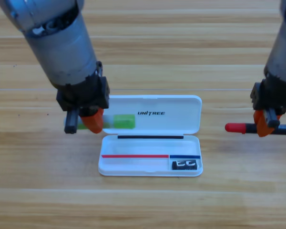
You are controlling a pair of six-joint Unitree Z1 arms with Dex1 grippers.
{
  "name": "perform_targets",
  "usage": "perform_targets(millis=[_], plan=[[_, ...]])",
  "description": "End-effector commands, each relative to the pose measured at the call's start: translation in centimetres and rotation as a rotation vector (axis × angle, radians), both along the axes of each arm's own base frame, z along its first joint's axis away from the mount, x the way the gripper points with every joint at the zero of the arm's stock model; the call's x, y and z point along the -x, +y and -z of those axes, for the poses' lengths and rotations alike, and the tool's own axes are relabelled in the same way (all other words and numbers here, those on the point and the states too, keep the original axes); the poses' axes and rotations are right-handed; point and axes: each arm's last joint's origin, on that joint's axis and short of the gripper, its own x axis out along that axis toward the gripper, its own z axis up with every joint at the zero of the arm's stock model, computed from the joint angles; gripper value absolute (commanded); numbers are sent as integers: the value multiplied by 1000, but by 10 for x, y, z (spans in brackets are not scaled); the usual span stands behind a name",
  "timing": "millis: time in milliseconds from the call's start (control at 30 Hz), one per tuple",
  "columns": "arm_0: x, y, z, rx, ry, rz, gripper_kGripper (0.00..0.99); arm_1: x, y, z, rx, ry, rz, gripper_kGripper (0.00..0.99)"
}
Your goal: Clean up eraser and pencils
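The white hinged case lies open at the table's middle, lid flat behind the tray. The eraser, a small black block with white markings, sits in the tray's bottom-right compartment. The light-green and white pencil is held level in the air at the lid's left end. My left gripper points down and grips it around the middle. To the right of the case the red-capped marker is held above the table, with its black barrel running to the picture's right edge. My right gripper points down and holds that barrel.
The bulky grey left arm covers the upper left of the table. The right arm runs down the right edge. Bare wood surrounds the case in front and behind.
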Motion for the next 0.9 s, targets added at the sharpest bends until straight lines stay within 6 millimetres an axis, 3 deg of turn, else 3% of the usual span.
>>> perform_targets(millis=[33,467,900], plan=[[-7,-24,34,-33,46,18,0,14,-16,-14,-40,25,8,0],[-12,-49,71,-54,70,38,0,16,-15,-9,-59,61,-17,0],[-12,-63,91,-61,88,49,0,10,-11,-4,-55,69,-20,0]])
